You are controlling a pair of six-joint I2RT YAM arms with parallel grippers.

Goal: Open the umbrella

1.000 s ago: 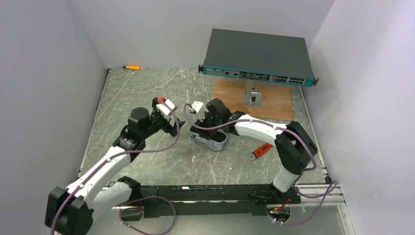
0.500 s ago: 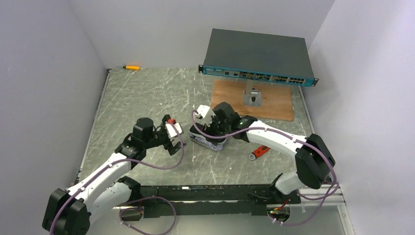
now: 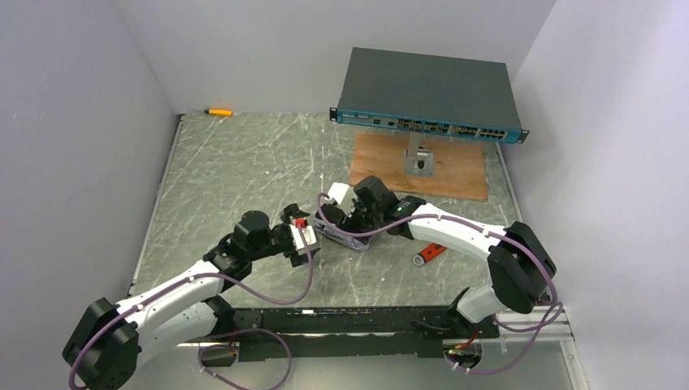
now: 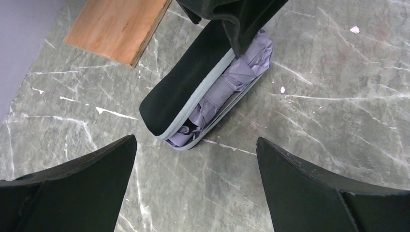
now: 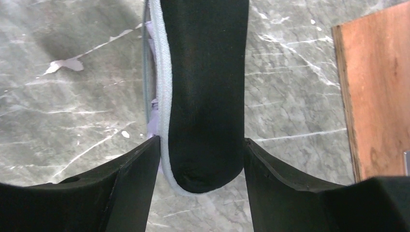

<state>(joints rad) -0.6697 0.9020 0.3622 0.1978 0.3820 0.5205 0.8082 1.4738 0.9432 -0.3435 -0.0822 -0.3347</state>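
Note:
The umbrella lies folded mid-table: a black outer flap with a pale grey edge over crumpled silvery-lilac fabric. My right gripper comes down from above and is part open over the black flap, with a finger at each side. The flap stands lifted off the fabric. My left gripper is open and empty just left of the umbrella's near end. In the left wrist view its two fingers straddle bare table just short of that end. No shaft or handle shows.
A large dark grey box with a teal front stands on a metal stand on a wooden board at the back right. A red-handled tool lies right of the umbrella. An orange pen lies at the back left.
My left arm has swung down and right, from beside the umbrella's far-left side to its near end. My right gripper has shifted slightly right over the umbrella.

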